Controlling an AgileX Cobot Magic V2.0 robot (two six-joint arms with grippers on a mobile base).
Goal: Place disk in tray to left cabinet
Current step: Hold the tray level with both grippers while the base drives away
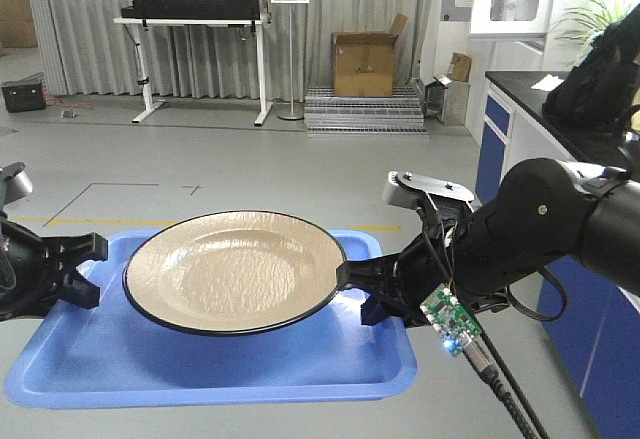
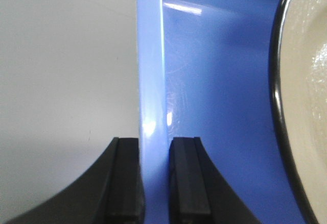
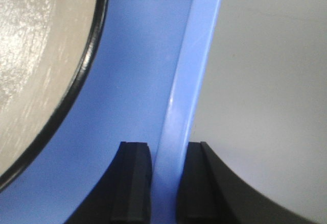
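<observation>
While left end effector [image 2: 154,150] and right end effector [image 3: 167,152] each pinch a tray [image 1: 200,371] rim, disk [image 1: 235,269] lies between, touching neither.

Grey floor [image 1: 250,159], curtained wall [image 1: 80,19], white desk [image 1: 190,21], cardboard box [image 1: 365,64], blue-fronted counter [image 1: 492,149].

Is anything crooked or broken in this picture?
Nothing is spilled: the disk sits in the tray, gripped at both rims. Only a bare green circuit board hanging off the right arm looks odd.
</observation>
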